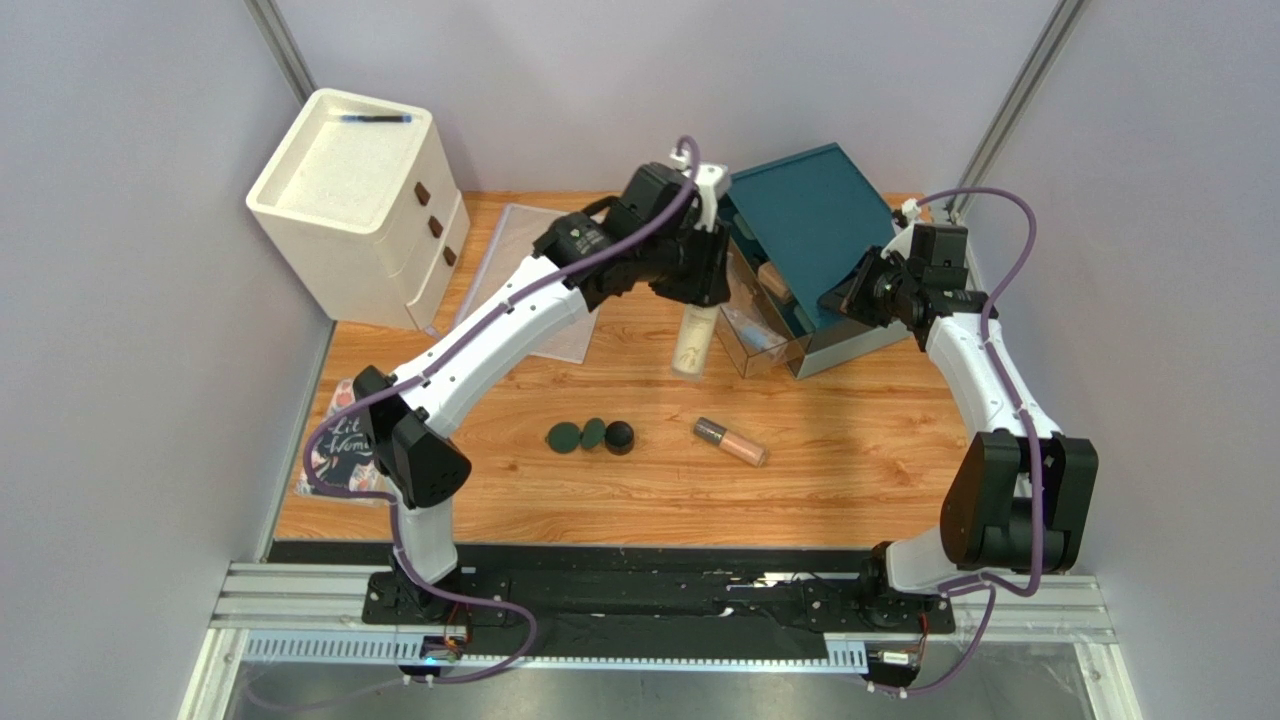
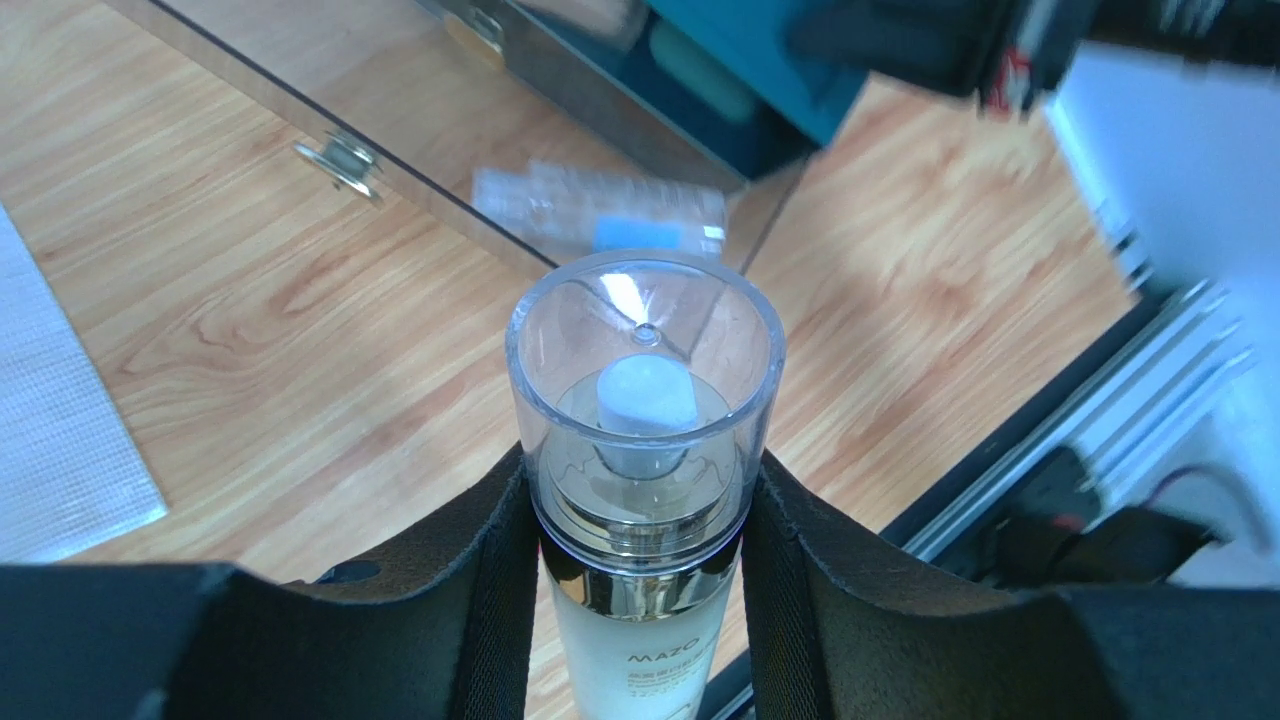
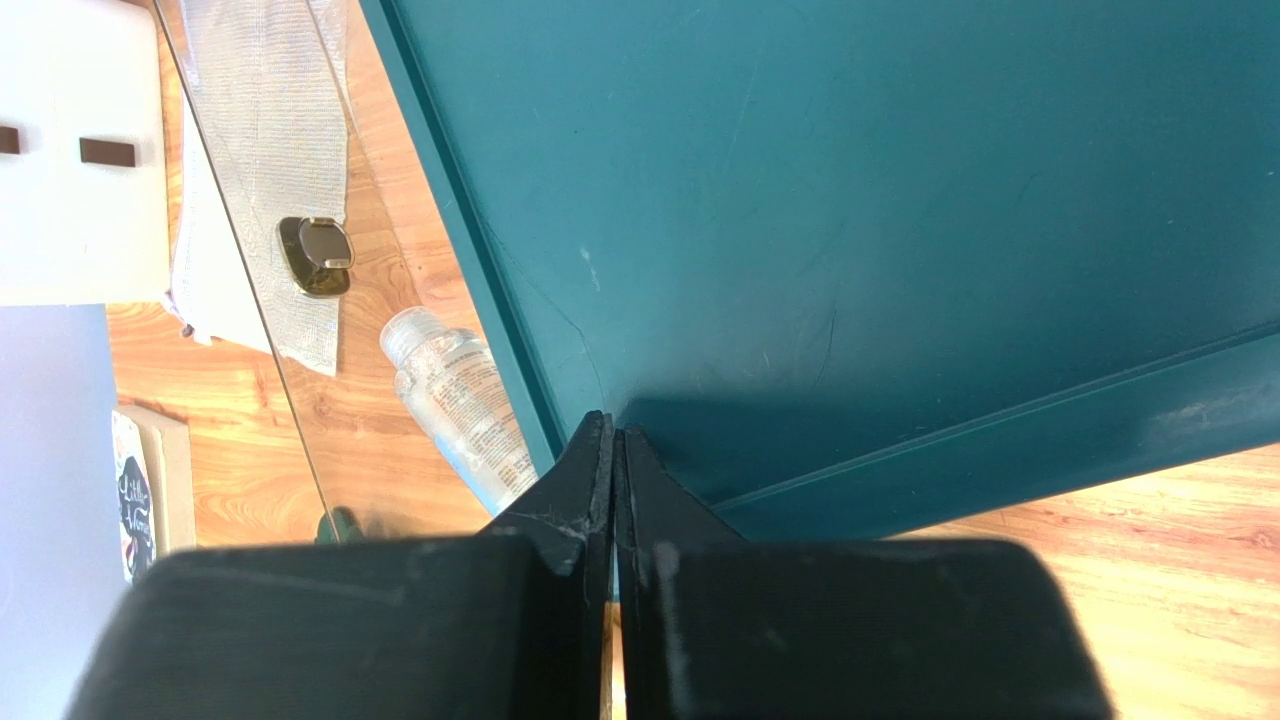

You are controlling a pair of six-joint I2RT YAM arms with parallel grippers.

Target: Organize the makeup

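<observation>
Wood tabletop (image 1: pixel 857 488), cream bottle (image 1: pixel 691 342) in left jaws, near clear case (image 1: pixel 747 348) rim

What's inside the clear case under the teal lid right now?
One clear bottle lies on its side just inside the clear wall. The teal lid hides part of the clear case.

A white drawer unit (image 1: pixel 361 203) with a pen (image 1: pixel 374 116) on top stands far left on the desk (image 1: pixel 842 495); a whitish cloth (image 1: pixel 511 248) lies beside it.

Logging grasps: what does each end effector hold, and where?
Left end effector grips the bottle at its collar, below the cap. Right end effector is shut at the lid edge; hold unclear.
</observation>
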